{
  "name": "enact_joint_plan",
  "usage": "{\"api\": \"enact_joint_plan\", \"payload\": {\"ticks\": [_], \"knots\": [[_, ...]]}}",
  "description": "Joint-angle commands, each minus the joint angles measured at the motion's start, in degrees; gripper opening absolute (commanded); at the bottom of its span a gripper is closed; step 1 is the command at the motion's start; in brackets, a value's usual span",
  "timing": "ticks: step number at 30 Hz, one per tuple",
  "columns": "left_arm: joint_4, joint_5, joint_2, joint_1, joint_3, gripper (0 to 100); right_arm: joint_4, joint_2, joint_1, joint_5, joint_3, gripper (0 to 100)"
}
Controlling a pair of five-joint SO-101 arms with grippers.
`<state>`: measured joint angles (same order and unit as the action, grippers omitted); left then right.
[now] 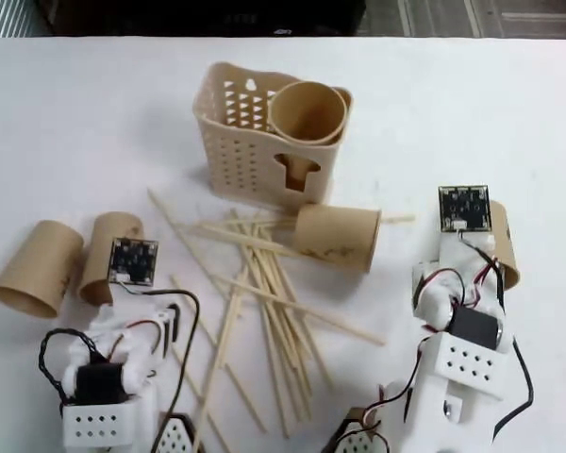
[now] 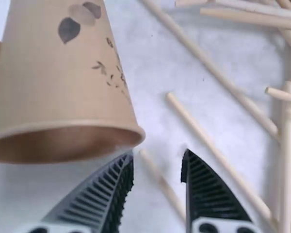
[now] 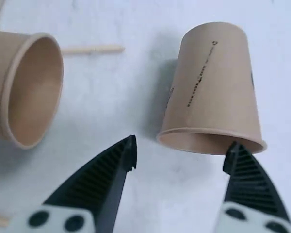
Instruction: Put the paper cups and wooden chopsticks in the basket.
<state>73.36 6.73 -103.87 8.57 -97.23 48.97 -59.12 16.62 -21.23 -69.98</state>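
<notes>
The basket [image 1: 234, 142] stands upright at the far middle of the white table [image 1: 472, 104]. One paper cup, the basket cup [image 1: 307, 111], sits inside its right end with the mouth up. Just near of the basket, the middle cup [image 1: 335, 238] lies on its side with its mouth to the right. The wooden chopsticks [image 1: 264, 302] lie scattered on the table between the two arms, crossing one another from the foot of the basket toward the near edge; none is in the basket. At the left two more cups lie on their sides just beside each other, the outer left cup [image 1: 38, 267] and the inner left cup [image 1: 108, 247]. The inner one is partly covered by the left arm's wrist and has its mouth toward the near side. The left gripper [image 2: 157, 158] is released, its jaws apart and grasping nothing. It hangs over the table just near of the inner left cup's rim, and a single chopstick lies on the table under the gap. The right cup [image 1: 506, 247] lies on its side at the right of the table, beside the right arm's wrist, with its mouth also toward the near side. The right gripper [image 3: 182, 144] is released too, spread wide with nothing in it. Its fingertips sit just at that cup's rim, and I cannot tell whether one tip touches it.
</notes>
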Motion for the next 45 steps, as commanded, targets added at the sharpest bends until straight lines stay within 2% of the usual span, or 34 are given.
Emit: {"api": "enact_joint_plan", "payload": {"ticks": [1, 14, 24, 26, 30, 32, 36, 45], "knots": [[0.26, -0.53, -0.31, 0.13, 0.26, 17, -2.77, -0.84, -0.57, 0.53, -1.49, 29.4], [0.26, -0.53, -0.31, 0.13, 0.26, 17, -12.35, -0.13, -0.75, 0.62, -7.03, 29.3], [0.26, -0.53, -0.31, 0.13, 0.26, 17, -15.52, 19.47, -0.48, 1.58, 2.9, 28.6], [0.26, -0.53, -0.31, 0.13, 0.26, 17, -15.25, 22.73, -0.31, 2.46, 5.54, 24.0], [0.26, -0.53, -0.31, 0.13, 0.26, 17, -15.16, 25.8, -0.31, 2.2, 8.26, 8.2], [0.26, -0.53, -0.31, 0.13, 0.26, 17, -15.08, 25.19, -0.31, 2.11, 8.35, 4.5], [0.26, -0.53, -0.31, 0.13, 0.26, 17, -10.95, 20.79, -0.31, -1.32, 8.44, 4.1], [0.26, -0.53, -0.31, 0.13, 0.26, 17, 3.56, -1.01, -0.66, -8.35, 8.53, 2.0]]}}
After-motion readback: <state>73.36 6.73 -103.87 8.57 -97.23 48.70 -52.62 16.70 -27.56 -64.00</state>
